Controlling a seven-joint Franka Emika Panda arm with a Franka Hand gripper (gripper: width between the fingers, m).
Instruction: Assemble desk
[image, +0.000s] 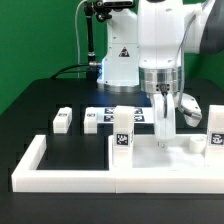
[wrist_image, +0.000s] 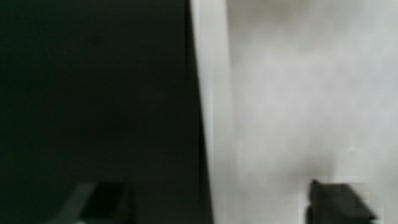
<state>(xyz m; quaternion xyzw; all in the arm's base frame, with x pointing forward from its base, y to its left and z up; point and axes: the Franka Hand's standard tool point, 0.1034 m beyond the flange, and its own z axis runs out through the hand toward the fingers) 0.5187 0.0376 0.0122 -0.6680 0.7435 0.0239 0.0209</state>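
The arm is reaching straight down toward the exterior view's right, and the tool (image: 162, 128) is hanging low over the white tabletop (image: 150, 153). The tabletop is lying flat on the black bench (image: 40, 105), tucked inside the white border wall (image: 60, 178) against the wall's front run. In the wrist view the tool (wrist_image: 217, 202) is showing its jaws standing wide. The two dark fingertips (wrist_image: 98, 203) are sitting far apart and are clamping nothing. A broad white surface, most likely the tabletop (wrist_image: 294, 100), is filling the space under one fingertip. The other fingertip is hanging over the dark bench (wrist_image: 89, 90), clear of the white edge. Whether the tips are touching the white surface, the pictures are not showing. A tagged leg (image: 122, 137) is standing upright at the tabletop's end nearer the exterior view's left; whether it is resting on the tabletop or just beside it is unclear. Two more legs are sitting side by side on the bench, well apart to the exterior view's left. A fourth leg (image: 215, 135) is standing at that view's right edge. The marker board (image: 100, 117) is lying flat behind the tagged leg.
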